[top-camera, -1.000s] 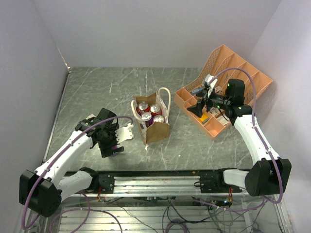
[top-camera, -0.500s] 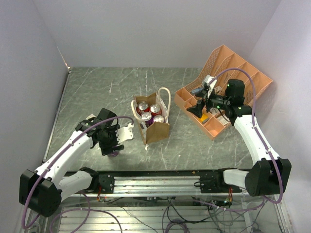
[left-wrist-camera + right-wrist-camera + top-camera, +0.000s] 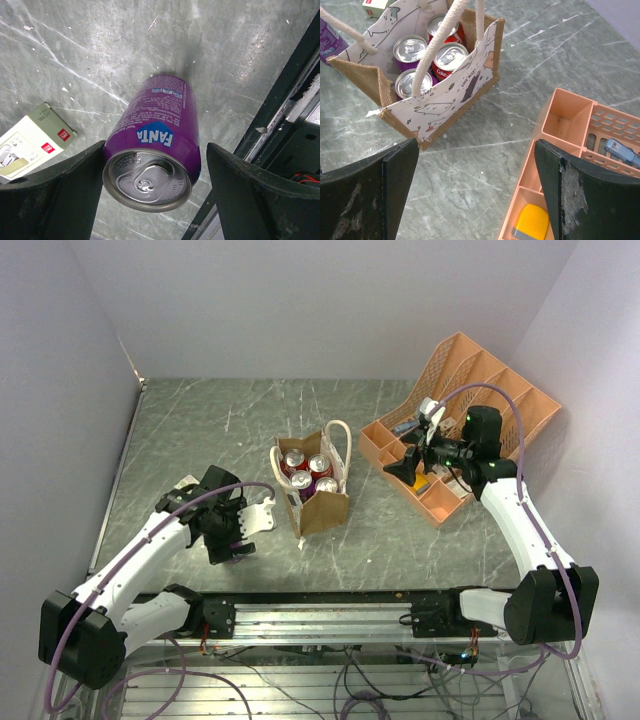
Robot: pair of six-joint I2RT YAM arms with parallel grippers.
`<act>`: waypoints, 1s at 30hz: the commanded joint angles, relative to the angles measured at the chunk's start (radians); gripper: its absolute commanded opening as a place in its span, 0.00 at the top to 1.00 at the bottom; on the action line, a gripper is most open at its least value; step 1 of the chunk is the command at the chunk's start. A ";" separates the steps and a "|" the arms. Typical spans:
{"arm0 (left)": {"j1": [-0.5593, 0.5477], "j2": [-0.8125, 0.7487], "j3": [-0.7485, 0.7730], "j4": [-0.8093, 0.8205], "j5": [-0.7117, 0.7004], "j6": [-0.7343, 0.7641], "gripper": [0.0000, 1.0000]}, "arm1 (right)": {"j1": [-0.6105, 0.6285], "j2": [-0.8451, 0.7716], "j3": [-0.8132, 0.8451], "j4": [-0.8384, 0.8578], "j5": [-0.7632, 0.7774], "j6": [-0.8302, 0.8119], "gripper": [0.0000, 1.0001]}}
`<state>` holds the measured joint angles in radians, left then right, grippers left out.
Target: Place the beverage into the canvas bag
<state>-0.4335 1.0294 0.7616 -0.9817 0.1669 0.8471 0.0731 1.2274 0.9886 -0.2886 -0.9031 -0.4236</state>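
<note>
While the left gripper [image 3: 156,147] sat at the lower left of the top view, its fingers stood apart around a purple Fanta can [image 3: 160,110] on the grey table [image 3: 240,60]. The finger at frame left met the can; a sliver of table showed at the other finger, so no clamp was confirmed. The canvas bag [image 3: 325,510] stood upright at centre frame, well apart from that can, with four cans [image 3: 451,55] inside. The right gripper [image 3: 476,145] hung with jaws wide apart and nothing between them, over the left edge of the orange organizer [image 3: 565,120].
</note>
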 commanded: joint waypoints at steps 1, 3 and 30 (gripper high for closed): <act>0.007 -0.015 0.002 -0.019 0.018 0.019 0.13 | 0.000 -0.008 -0.009 0.021 -0.004 -0.012 0.00; 0.007 -0.017 0.002 -0.018 0.019 0.022 0.15 | 0.000 -0.002 -0.001 0.008 -0.010 -0.015 0.00; 0.007 -0.121 0.622 -0.161 0.260 -0.123 0.93 | -0.001 -0.005 -0.004 0.004 -0.002 -0.037 0.00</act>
<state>-0.4335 0.9226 1.2419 -1.2098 0.3084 0.8124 0.0731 1.2274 0.9871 -0.2893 -0.9016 -0.4431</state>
